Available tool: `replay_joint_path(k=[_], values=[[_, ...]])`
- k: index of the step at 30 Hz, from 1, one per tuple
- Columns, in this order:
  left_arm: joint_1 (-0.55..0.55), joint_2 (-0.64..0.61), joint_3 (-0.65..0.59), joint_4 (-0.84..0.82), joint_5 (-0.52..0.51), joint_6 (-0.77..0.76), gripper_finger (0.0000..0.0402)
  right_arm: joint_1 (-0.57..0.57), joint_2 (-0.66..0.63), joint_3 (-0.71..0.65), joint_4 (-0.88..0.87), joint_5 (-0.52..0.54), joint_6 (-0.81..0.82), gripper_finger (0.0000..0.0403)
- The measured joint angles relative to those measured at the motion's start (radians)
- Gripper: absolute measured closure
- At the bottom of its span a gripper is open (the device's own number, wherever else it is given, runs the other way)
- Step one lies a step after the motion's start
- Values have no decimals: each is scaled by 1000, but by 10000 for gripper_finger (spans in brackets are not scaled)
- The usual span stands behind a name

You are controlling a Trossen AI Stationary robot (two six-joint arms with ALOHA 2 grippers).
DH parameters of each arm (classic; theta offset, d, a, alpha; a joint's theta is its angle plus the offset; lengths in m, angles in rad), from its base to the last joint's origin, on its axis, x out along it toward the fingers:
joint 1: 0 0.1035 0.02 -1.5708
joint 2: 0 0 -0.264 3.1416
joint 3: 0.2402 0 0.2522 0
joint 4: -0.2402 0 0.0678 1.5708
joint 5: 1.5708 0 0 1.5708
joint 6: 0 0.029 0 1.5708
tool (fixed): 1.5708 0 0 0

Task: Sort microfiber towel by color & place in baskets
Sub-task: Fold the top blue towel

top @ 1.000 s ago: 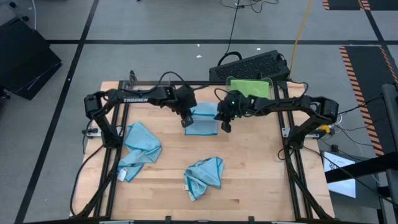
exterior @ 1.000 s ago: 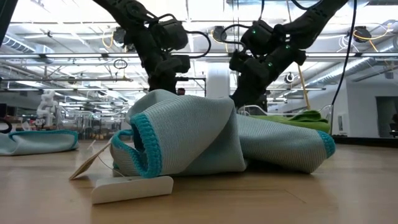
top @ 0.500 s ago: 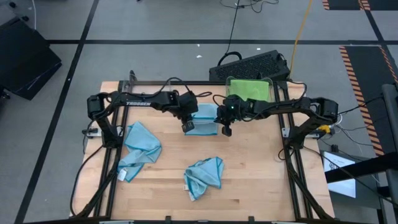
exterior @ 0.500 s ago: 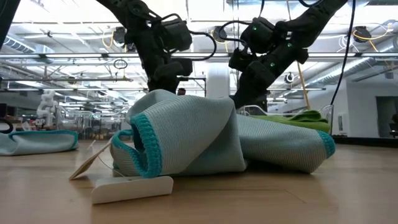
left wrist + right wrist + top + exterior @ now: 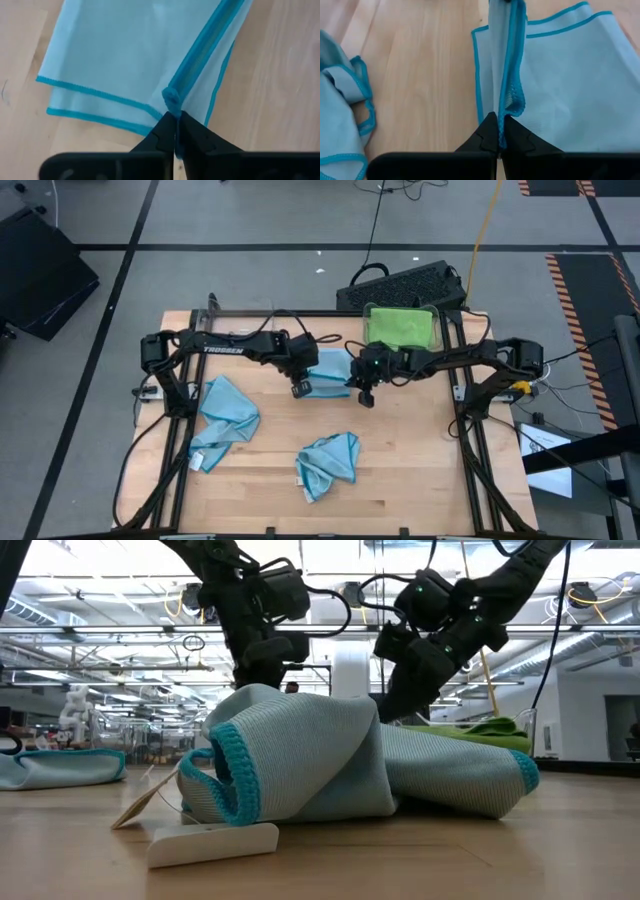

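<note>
A light blue towel point(image 5: 325, 372) with a teal hem lies folded on the table's far middle. My left gripper point(image 5: 300, 389) is shut on its hem at the left end, and my right gripper point(image 5: 366, 397) is shut on the same hem at the right end. Two more blue towels lie crumpled, one at the left point(image 5: 226, 416) and one near the front point(image 5: 328, 462). A green towel point(image 5: 401, 326) lies in a clear basket point(image 5: 525, 730) at the far right. In the low view the front towel point(image 5: 300, 765) hides both fingertips. My left gripper pinches the bunched teal hem point(image 5: 171, 97) at the towel's left end between its two fingers, slanting steeply down from above. The hem runs raised toward the other gripper while the layers below lie flat on the table. My right gripper pinches the teal hem point(image 5: 513, 102) at the towel's right end between its two fingers, slanting down from the table's right. The hem stretches fairly straight away from it as a raised ridge. The rest of the towel lies on the wood.
A black case with a handle lies off the table's far edge, behind the basket. Bare wood point(image 5: 410, 450) lies at the front right. A white tag point(image 5: 212, 843) rests by the front towel in the low view.
Both grippers have moved a little toward the table's near edge, staying shut on the hem. The held hem has come toward the near edge with them, while the towel's lower layers have stayed flat where they were.
</note>
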Motion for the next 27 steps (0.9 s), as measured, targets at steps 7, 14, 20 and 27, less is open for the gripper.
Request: replay_joint_path(k=[7,14,20,27], values=[[0,0,0,-24,32,2,390,0,0,-28,61,-48,9,403],[-3,0,0,-32,54,13,394,0,0,-30,60,-55,52,402],[-10,0,-1,-37,40,25,380,0,0,-30,60,-53,53,368],[-10,0,-1,-30,23,39,337,0,0,-30,90,-54,77,297]])
